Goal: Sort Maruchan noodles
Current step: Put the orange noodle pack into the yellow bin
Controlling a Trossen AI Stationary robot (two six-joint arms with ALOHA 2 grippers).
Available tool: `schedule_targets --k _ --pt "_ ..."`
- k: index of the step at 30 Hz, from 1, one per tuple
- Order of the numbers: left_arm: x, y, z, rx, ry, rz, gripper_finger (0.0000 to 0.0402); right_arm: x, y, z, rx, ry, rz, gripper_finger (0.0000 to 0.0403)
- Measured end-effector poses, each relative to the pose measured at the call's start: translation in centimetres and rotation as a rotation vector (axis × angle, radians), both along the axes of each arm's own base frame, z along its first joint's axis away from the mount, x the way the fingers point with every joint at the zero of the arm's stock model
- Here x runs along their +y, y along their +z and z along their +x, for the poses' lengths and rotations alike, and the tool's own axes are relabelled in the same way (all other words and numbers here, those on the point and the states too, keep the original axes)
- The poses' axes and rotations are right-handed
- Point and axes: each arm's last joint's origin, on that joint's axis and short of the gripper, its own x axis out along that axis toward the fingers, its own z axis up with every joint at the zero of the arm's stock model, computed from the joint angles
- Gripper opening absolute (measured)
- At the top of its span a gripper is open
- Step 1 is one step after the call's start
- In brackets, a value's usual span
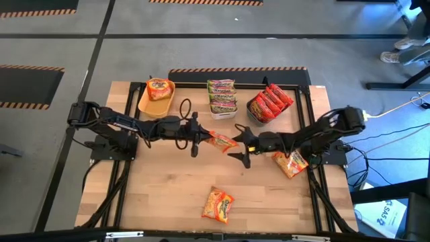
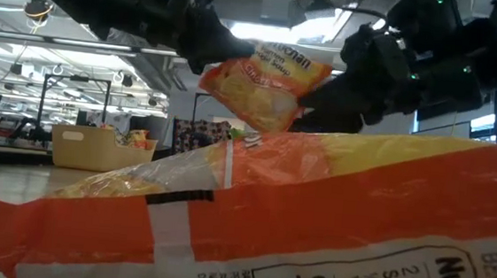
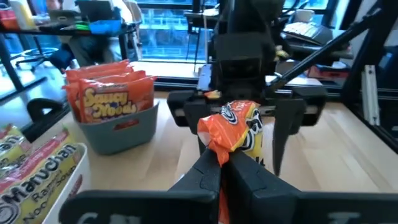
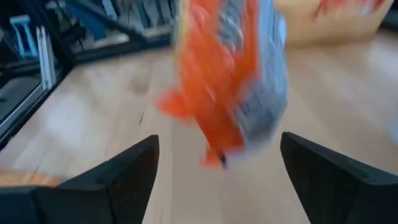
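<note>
An orange Maruchan noodle packet [image 1: 221,141] hangs in the air above the middle of the table, with my left gripper [image 1: 203,138] shut on it. My right gripper [image 1: 239,146] faces it from the right, open. In the right wrist view its fingers [image 4: 127,174] stand on either side of the packet's free end [image 4: 230,81] with gaps showing. Two loose orange packets lie flat on the table, one near the front edge [image 1: 218,204] and one under my right arm [image 1: 290,163]. My left gripper pinches the packet's crumpled near end [image 3: 215,140] between its two fingers. The fingers come about level from the table's left. The packet is lifted clear of the table and sticks out past the fingertips toward my right gripper.
Along the far edge stand a yellow bin [image 1: 146,106] holding one orange packet, a white bin [image 1: 222,113] of green-pink packets and a dark grey bin [image 1: 259,119] of red packets. The front packet [image 2: 313,224] fills the low view's foreground.
</note>
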Motion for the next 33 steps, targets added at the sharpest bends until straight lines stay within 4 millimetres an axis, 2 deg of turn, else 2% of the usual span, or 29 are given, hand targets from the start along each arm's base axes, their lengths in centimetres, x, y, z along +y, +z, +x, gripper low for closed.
schedule_targets --k 7,10,14,20,25,30,33 --pt "0.0 0.5 0.1 -0.05 0.016 0.0 0.0 0.0 0.9 2.1 -0.159 -0.028 -0.08 0.0319" --pt "0.1 0.7 0.1 -0.074 0.017 0.001 0.0003 0.1 1.1 3.3 -0.169 -0.023 -0.102 0.0299" --pt "0.1 0.8 0.1 -0.08 0.021 -0.004 0.0013 0.1 1.3 4.4 -0.177 -0.019 -0.128 0.0237" --pt "-0.1 0.5 0.1 -0.053 0.013 -0.022 0.0027 0.2 1.1 4.4 -0.161 -0.017 -0.132 0.0117" --pt "-0.3 0.7 -0.8 0.027 -0.062 -0.06 0.0069 0.2 0.6 4.3 -0.103 -0.011 -0.139 0.0049" --pt "-0.1 1.7 -3.2 0.158 -0.063 -0.074 0.0134 0.2 0.0 4.2 -0.042 0.009 -0.148 0.0045" --pt "0.2 3.0 -4.6 0.165 -0.053 -0.076 0.0175 0.0 -0.2 4.4 0.004 0.003 -0.155 0.0047"
